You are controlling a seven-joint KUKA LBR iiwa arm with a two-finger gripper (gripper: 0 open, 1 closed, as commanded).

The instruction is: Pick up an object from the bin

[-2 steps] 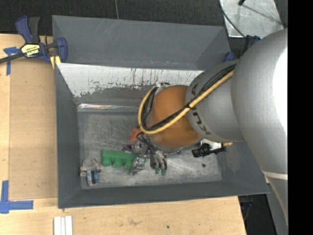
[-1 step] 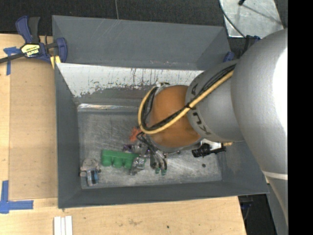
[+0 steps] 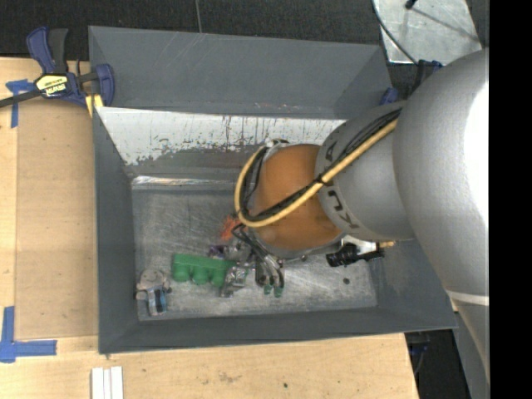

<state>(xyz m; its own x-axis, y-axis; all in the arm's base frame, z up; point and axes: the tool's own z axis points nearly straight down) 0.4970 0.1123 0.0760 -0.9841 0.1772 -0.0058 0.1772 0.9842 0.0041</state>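
While the claw (image 3: 253, 274) hung low over the bin floor, a green blocky piece (image 3: 198, 268) lay flat just beside it, on the claw's left as the camera saw it. The near end of that piece ran right up to the claw's tip. Touching or just apart? That could not be told, because the claw's own hardware crowded the spot. Wide or narrow? That could not be told either.

Further out on the same left side, well past the green piece, a small grey-and-blue thing (image 3: 154, 293) sat tucked into the front corner of the bin. On the claw's other side, near it but apart, a small black-and-white thing (image 3: 356, 254) lay on the floor close under the arm. All three rested on the scuffed floor of the grey metal bin (image 3: 115, 248), with its sloped walls rising round them. Above the claw bulged the orange cover (image 3: 287, 202) of the wrist, and behind that the big grey arm (image 3: 432, 165) reached in from the right.
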